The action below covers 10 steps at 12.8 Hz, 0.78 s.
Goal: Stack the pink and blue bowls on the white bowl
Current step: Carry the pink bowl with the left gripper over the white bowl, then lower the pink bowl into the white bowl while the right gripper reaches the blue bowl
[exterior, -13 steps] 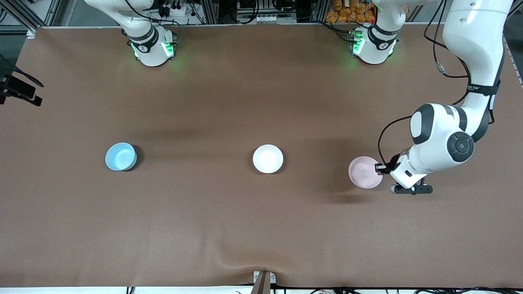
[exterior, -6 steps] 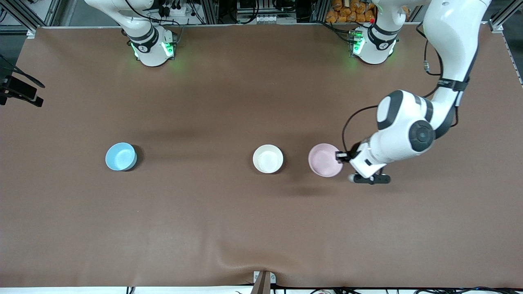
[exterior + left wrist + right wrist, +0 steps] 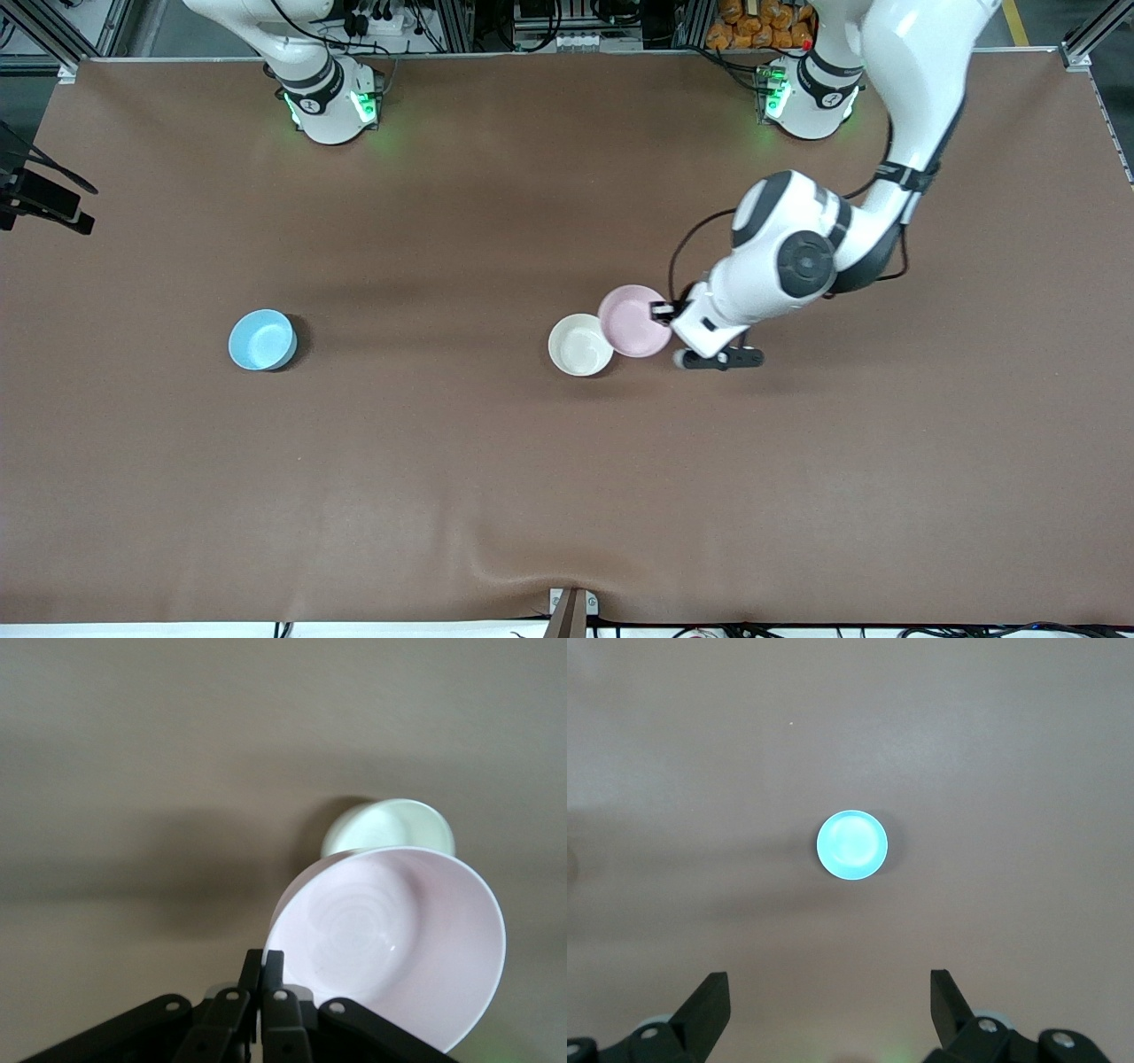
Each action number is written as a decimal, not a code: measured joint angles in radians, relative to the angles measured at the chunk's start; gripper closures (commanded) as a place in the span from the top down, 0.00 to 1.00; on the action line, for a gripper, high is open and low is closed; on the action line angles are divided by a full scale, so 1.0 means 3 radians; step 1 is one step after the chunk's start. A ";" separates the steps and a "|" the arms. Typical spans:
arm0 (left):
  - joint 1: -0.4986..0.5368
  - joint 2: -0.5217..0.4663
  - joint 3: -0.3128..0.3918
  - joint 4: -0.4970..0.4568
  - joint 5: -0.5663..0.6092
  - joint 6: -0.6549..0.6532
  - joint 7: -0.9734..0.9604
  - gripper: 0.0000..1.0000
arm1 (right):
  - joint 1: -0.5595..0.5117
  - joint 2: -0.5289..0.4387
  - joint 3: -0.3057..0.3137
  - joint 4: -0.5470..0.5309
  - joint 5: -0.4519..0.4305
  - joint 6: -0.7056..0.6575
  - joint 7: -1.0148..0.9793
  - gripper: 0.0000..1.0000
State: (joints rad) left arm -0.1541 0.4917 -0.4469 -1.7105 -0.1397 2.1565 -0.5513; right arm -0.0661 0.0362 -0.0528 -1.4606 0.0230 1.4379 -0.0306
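Note:
My left gripper (image 3: 662, 311) is shut on the rim of the pink bowl (image 3: 633, 321) and holds it in the air, partly over the edge of the white bowl (image 3: 579, 346) at the table's middle. In the left wrist view the pink bowl (image 3: 390, 943) takes up the lower right of the frame, above and right of the closed fingers (image 3: 274, 967), with the white bowl (image 3: 387, 824) showing past its rim. The blue bowl (image 3: 261, 339) stands on the table toward the right arm's end. The right wrist view shows it (image 3: 851, 844) far below my open, empty right gripper (image 3: 829, 992), which waits high up.
The brown table cloth (image 3: 496, 478) has a wrinkle near the front edge, by a small bracket (image 3: 571, 608). The arm bases (image 3: 332, 106) stand along the table's top edge in the front view.
My left gripper has carried the pink bowl from the left arm's end of the table toward the middle, up to the white bowl. The right arm has not moved.

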 measured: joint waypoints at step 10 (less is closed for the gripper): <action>-0.0291 0.0543 0.0016 0.0325 0.0092 0.0168 -0.0155 0.00 | -0.0273 0.0801 -0.0019 -0.0129 -0.0003 0.0349 -0.0102 1.00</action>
State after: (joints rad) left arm -0.2413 0.6547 -0.4421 -1.6130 -0.1120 2.2070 -0.5979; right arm -0.1481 0.2765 -0.0586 -1.4994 0.0219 1.5425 -0.0611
